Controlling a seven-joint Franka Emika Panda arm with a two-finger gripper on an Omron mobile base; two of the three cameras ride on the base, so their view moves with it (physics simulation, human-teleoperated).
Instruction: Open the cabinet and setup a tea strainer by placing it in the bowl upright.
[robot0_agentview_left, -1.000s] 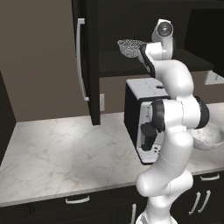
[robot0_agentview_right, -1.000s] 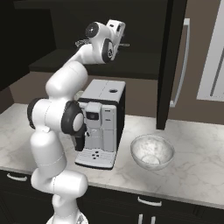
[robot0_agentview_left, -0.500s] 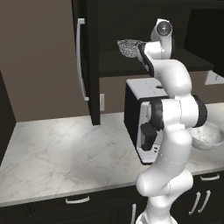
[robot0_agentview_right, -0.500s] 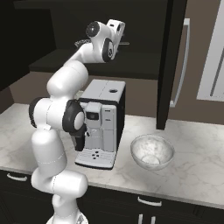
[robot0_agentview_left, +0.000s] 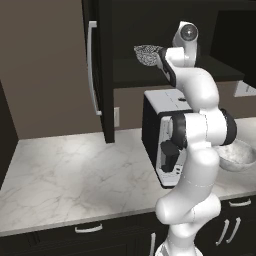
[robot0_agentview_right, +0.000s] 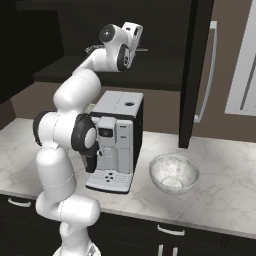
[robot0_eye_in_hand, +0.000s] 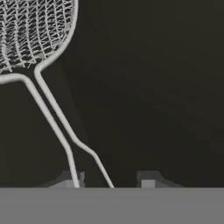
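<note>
One tea strainer (robot0_agentview_left: 146, 54), one bowl (robot0_agentview_right: 174, 173), one coffee machine (robot0_agentview_right: 116, 140), one arm. The strainer is sitting upper centre of the left base view, on the shelf (robot0_agentview_left: 150, 75) inside the open cabinet (robot0_agentview_left: 102, 70), mesh basket pointing left. In the hand view its mesh (robot0_eye_in_hand: 33, 30) is filling the upper left and its wire handle (robot0_eye_in_hand: 61, 127) is running down to the bottom edge between the two fingers (robot0_eye_in_hand: 148, 179), closer to the left one.

The gripper (robot0_agentview_left: 162, 56) is reaching into the cabinet at strainer height; its fingers are sitting either side of the handle, but I cannot tell whether they are clamping it or standing free.

The bowl is sitting lower right of centre in the right base view, on the desk (robot0_agentview_left: 75, 175), just right of the coffee machine. The desk is white-grey marble; black drawers (robot0_agentview_right: 165, 235) with short silver pulls are running below it, and a brown wall is behind. The cabinet door (robot0_agentview_left: 100, 75) is hanging open, its long silver bar handle (robot0_agentview_left: 91, 70) facing left in the left base view.

Versus a second ago: bowl and machine are sitting in the same spots; the arm has shifted slightly and the strainer has tilted a little.
</note>
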